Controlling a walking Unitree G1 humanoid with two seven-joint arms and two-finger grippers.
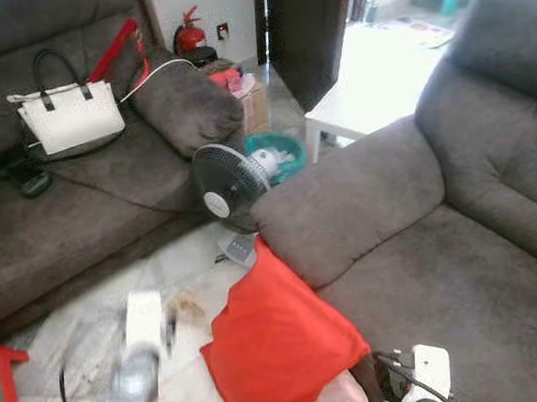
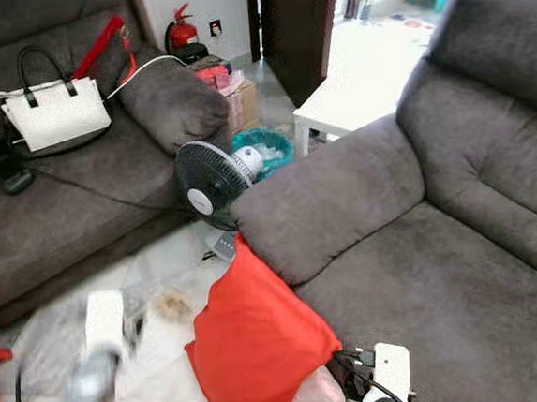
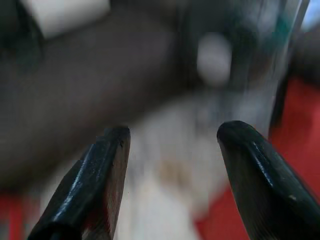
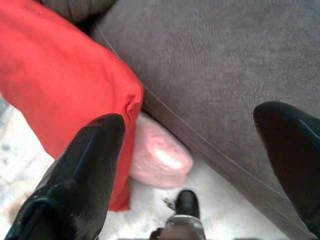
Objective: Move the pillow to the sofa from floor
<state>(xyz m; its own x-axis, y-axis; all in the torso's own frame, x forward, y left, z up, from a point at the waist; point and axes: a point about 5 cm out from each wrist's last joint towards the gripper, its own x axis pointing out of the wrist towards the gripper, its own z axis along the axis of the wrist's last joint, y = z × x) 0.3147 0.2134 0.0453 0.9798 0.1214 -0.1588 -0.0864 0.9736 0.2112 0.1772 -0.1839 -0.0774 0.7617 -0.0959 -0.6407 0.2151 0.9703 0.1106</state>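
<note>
Pillow: a red pillow (image 1: pixel 279 341) is seen on the floor (image 1: pixel 185 265), leaned against the front of the grey sofa (image 1: pixel 444 270) beside its armrest.
Second cushion: a pink cushion (image 4: pixel 159 159) is partly covered by the red one.
Left gripper (image 3: pixel 170 150): held over the floor, blurred; fingers are spread apart.
Right gripper (image 4: pixel 192 135): positioned above the sofa's front edge near the pillow; fingers are spread wide, nothing gripped.
Surroundings: a black fan (image 1: pixel 227 181) stands at the armrest; a white handbag (image 1: pixel 68 115) lies on the other sofa (image 1: pixel 54 220).
</note>
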